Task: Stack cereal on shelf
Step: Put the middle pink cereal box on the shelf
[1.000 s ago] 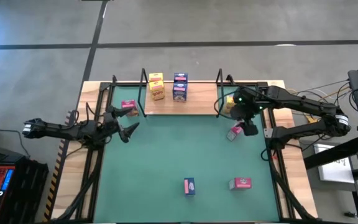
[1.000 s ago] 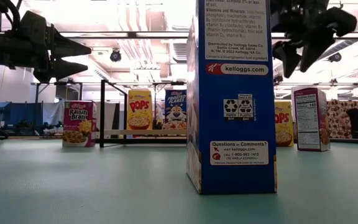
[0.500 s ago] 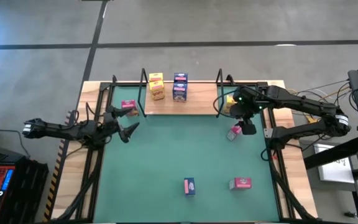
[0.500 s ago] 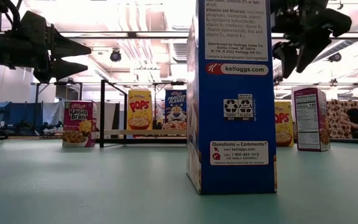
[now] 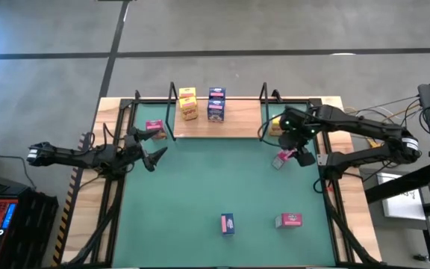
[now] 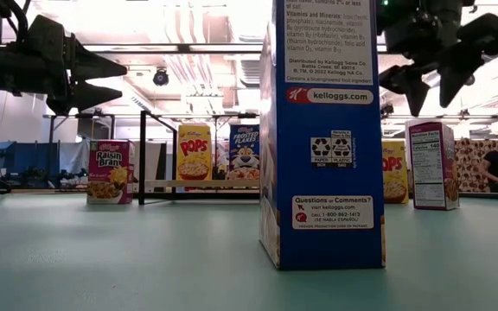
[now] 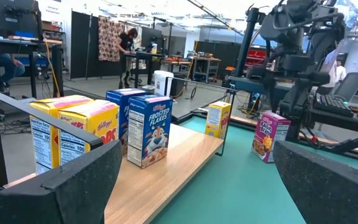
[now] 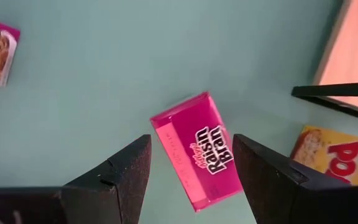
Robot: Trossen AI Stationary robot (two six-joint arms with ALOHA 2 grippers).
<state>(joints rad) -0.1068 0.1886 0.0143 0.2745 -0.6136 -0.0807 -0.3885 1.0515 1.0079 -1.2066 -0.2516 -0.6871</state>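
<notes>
Left gripper [image 5: 155,158] at the mat's left edge, raised above the surface, fingers spread wide, nothing held. Just beyond it, one pink Raisin Bran box [image 5: 154,127] upright beside the shelf's left wire upright. Shelf [image 5: 239,123] along the far edge of the green mat [image 5: 200,194], long axis running left to right; on its board two yellow Pops boxes [image 5: 188,104] and two blue Frosted Flakes boxes [image 5: 216,104], all upright, each pair one behind the other, fronts facing the near side. Near edge of mat: one blue box [image 5: 228,223] upright, then one pink box [image 5: 288,220] farther right. Past the shelf's right upright, one yellow box [image 5: 276,124] upright. Right gripper [image 5: 296,155] poised directly over a third pink box [image 8: 199,150], fingers [image 8: 120,171] partly open, straddling it from above without touching; box upright, top face's long axis diagonal to the shelf. Visible count: three pink, three yellow, three blue.
</notes>
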